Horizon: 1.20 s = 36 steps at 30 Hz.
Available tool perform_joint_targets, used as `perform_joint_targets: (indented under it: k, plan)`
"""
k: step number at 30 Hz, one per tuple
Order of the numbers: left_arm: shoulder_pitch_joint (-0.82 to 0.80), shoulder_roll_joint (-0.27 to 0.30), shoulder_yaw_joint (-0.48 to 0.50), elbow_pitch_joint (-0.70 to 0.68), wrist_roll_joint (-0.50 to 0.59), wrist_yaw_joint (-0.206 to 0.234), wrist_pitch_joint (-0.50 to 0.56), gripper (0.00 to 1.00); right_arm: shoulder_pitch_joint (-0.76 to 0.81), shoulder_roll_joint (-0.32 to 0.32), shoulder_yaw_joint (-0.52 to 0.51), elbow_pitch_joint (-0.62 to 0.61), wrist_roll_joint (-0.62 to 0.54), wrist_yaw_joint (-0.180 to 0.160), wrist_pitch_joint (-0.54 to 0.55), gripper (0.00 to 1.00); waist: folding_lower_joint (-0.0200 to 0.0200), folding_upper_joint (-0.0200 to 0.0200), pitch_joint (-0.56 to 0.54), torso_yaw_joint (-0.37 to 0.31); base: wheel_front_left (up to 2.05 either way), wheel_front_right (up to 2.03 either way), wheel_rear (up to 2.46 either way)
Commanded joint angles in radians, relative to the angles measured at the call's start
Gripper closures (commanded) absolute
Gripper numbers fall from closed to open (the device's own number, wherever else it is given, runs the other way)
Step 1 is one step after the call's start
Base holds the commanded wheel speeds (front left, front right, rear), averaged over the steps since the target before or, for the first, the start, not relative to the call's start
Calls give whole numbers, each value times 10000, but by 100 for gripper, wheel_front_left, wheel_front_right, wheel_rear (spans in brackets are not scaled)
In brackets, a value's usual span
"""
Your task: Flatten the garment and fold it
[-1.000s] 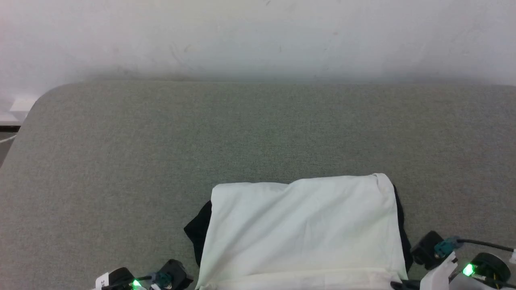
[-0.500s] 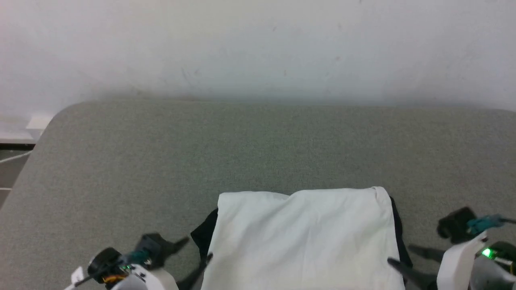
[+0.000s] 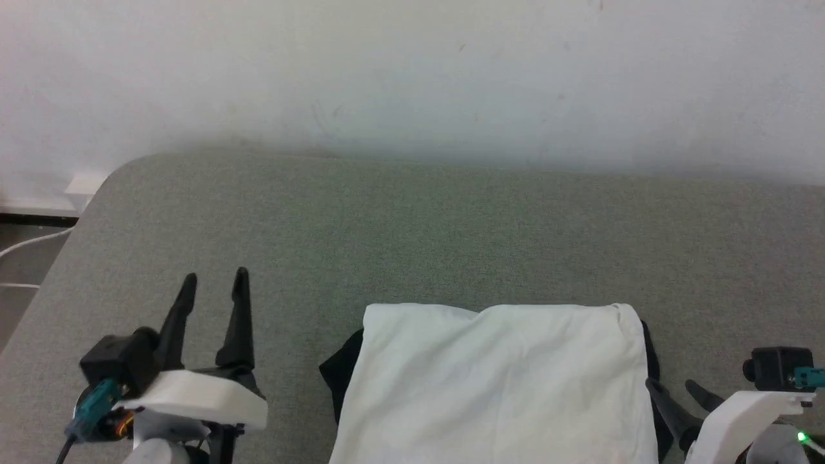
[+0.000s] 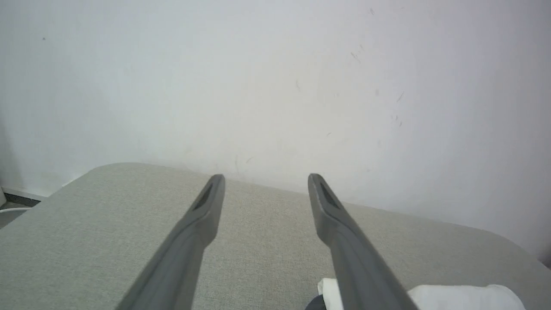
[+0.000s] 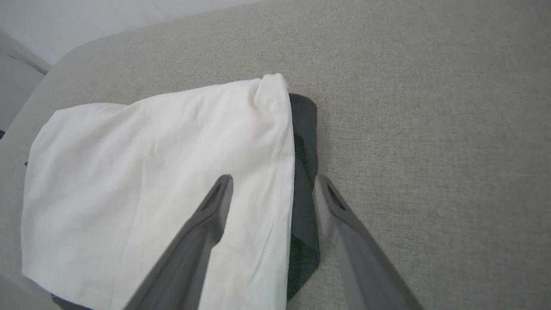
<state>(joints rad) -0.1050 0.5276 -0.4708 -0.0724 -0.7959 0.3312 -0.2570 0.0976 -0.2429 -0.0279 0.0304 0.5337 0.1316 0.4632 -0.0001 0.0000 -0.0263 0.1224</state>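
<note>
I am holding my right gripper (image 3: 668, 383) with its two fingers spread apart and nothing between them, at the right-hand edge of the garment (image 3: 503, 380). The garment is lying as a folded white block on the grey padded table (image 3: 412, 225), close in front of me and a little to my right. In the right wrist view one finger is hanging over the white cloth and the other over bare table, with the black sleeve (image 5: 303, 129) peeking out from under the edge between them. That edge is running away from me toward the wall (image 3: 412, 77), in line with my fingers. My left gripper (image 3: 216, 276) is also gaping and empty, well apart from the garment's left side and pointing at the wall. I am judging the right arm the nearer one for any further tidying.
</note>
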Motion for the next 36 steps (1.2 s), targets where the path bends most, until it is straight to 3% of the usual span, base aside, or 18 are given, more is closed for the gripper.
perform_joint_targets:
  k: [1, 5, 11, 24, 25, 26, 27, 36]
  plan:
    - [564, -487, 740, -211, 733, 45, -43, 0, 82, 469, -345, 198, -372, -9, -28, 0, 1, 0, 84, 66, 0, 0, 0]
    - [1662, -1809, 2450, -681, 2153, -437, -45, 0, -56, 1466, -1329, 824, -981, -9, -32, 0, 1, 0, 193, 110, 0, 0, 0]
    - [2224, -2503, 3297, -374, 3946, -1634, -46, 0, -641, 1881, -1986, 1851, -1440, -9, -144, 0, 1, 0, 462, 240, 0, 0, 0]
    - [1752, -3959, 4260, 296, 5174, -3160, -47, 0, -1491, 1924, -834, 3483, -963, -9, -516, 0, 1, 0, 1277, 420, 0, 0, 0]
    - [1722, -4022, 4306, 340, 5239, -3247, -47, 0, -1534, 1924, -783, 3598, -909, -9, -548, 15, 1, 0, 1325, 413, 0, 0, 0]
    - [1689, -4081, 4355, 387, 5302, -3323, -47, 0, -1570, 1924, -719, 3692, -883, -9, -611, 67, 1, 0, 1351, 408, 0, 0, 0]
    - [1660, -4135, 4407, 428, 5362, -3389, -47, 0, -1597, 1925, -640, 3765, -838, -9, -673, 100, 1, 0, 1374, 398, 0, 0, 0]
    - [1682, -4409, 4766, 824, 5753, -3842, -47, 0, -1688, 1771, -924, 3497, -856, -9, -1811, 100, 1, 0, 1107, 84, 0, 0, 0]
